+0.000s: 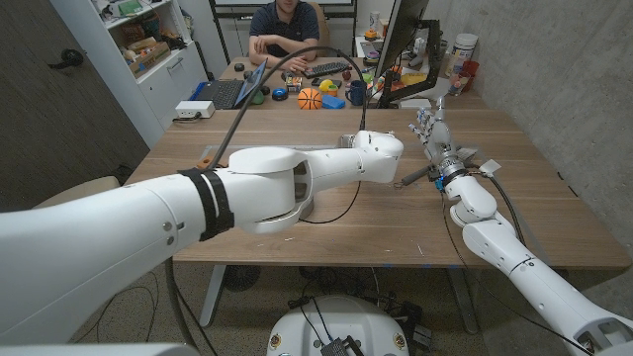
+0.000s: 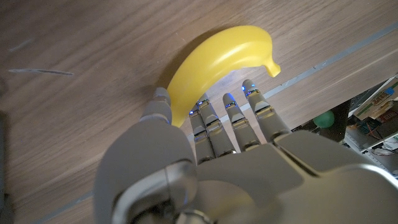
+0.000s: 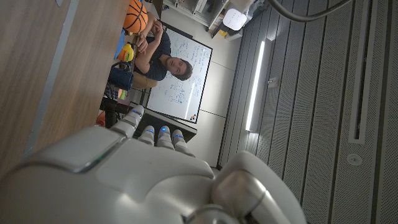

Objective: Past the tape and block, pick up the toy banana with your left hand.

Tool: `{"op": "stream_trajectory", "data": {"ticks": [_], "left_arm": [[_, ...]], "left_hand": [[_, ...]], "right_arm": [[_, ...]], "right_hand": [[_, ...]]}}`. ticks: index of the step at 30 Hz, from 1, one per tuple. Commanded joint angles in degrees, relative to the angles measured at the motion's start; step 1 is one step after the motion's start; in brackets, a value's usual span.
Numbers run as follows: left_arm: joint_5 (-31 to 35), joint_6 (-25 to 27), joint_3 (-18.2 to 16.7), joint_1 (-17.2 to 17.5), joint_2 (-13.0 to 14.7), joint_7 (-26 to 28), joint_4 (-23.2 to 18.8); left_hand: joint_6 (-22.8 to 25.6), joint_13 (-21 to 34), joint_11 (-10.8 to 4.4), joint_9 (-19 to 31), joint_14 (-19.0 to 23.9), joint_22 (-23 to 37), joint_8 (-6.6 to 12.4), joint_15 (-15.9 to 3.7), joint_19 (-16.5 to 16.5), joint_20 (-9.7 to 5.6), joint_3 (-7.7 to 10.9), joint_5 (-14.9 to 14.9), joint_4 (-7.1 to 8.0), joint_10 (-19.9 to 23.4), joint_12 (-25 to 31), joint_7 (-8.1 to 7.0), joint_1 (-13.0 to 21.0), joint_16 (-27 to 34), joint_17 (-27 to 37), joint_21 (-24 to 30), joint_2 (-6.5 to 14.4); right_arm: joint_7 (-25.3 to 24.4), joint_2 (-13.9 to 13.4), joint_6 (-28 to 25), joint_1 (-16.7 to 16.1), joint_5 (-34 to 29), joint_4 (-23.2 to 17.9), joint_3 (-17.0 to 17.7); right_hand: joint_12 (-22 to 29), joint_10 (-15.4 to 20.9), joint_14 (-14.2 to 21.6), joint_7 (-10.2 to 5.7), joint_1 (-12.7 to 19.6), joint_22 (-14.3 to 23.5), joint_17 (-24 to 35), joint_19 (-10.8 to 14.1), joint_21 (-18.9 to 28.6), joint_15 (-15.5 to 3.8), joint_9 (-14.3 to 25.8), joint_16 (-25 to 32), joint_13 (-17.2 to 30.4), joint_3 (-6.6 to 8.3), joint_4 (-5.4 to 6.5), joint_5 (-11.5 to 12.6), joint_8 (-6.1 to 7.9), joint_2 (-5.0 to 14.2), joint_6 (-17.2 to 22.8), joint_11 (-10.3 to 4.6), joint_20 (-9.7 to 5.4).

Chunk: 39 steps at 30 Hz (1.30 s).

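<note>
The yellow toy banana [image 2: 217, 59] lies on the wooden table [image 2: 93, 56], its curve arching over my left hand [image 2: 211, 143]. The fingers reach toward it with the nearest tips [image 2: 249, 87] against its inner edge, and the thumb tip [image 2: 161, 94] is at the banana's thicker end. The banana is gripped. In the head view my left arm [image 1: 297, 178] stretches across the table and hides the banana. My right hand [image 1: 435, 133] stands upright at the table's right side, fingers apart and holding nothing; its back [image 3: 124, 162] also appears in the right wrist view.
A small orange thing [image 1: 205, 161] peeks out behind my left arm. A second table beyond carries a laptop [image 1: 229, 91], a toy basketball [image 1: 310, 98], a monitor [image 1: 401, 40] and clutter, with a person [image 1: 285, 25] seated behind it. Shelves [image 1: 148, 44] stand at the left.
</note>
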Motion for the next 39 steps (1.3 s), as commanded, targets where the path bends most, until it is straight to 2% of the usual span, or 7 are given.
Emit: {"op": "stream_trajectory", "data": {"ticks": [1,9,25,39], "left_arm": [[-0.5,4.3,1.4,-2.0,4.8,1.4,-9.8],[-1.9,6.2,2.2,-3.6,6.3,2.1,-13.2],[-5.0,10.6,3.4,-7.7,11.4,5.4,-24.8],[-8.8,12.8,3.6,-10.8,14.8,8.6,-31.6]], "left_hand": [[16.5,0.0,-1.02,0.1,0.6,0.2,0.32,-0.37,0.5,-0.21,0.48,0.3,0.21,1.4,-0.1,-7.22,0.2,-0.2,0.1,0.1,0.1],[16.4,0.0,-1.03,0.0,0.6,0.2,0.2,-0.41,0.6,-0.28,0.61,0.3,0.37,1.6,-0.4,-7.09,0.2,-0.3,0.1,0.1,0.0],[16.0,-0.1,-1.02,0.0,0.6,0.3,0.01,-0.36,0.7,-0.29,0.89,0.3,0.62,1.7,-0.9,-7.0,0.1,-0.4,0.2,0.0,-0.2],[15.6,-0.1,-1.01,0.2,0.5,0.3,-0.07,-0.14,0.7,-0.25,1.18,0.3,0.79,1.7,-1.5,-6.73,0.0,-0.4,0.2,0.0,-0.2]], "right_arm": [[-0.6,-0.1,-0.5,-0.5,-0.3,-0.6,-0.2],[-1.2,-0.1,-0.9,-0.7,-0.5,-1.1,-0.2],[-1.9,0.1,-1.6,-0.6,-0.8,-1.1,-0.5],[-2.2,0.6,-2.0,0.2,-1.1,-0.4,-0.9]], "right_hand": [[0.3,0.0,-0.3,0.12,0.1,0.2,0.2,0.0,0.4,0.24,0.2,0.3,0.1,-0.47,-0.17,0.5,0.38,0.55,0.2,-0.14,0.36],[0.3,0.0,-0.3,0.06,0.1,0.2,0.2,0.0,0.4,0.26,0.2,0.3,0.1,-0.49,-0.17,0.5,0.37,0.57,0.1,-0.09,0.36],[0.3,0.1,-0.2,0.04,0.1,0.2,0.2,0.0,0.4,0.33,0.2,0.3,0.1,-0.52,-0.17,0.5,0.38,0.62,0.1,-0.07,0.41],[0.3,0.0,-0.2,0.03,0.2,0.2,0.2,0.0,0.4,0.31,0.2,0.3,0.1,-0.56,-0.17,0.5,0.38,0.65,0.1,-0.06,0.4]]}}
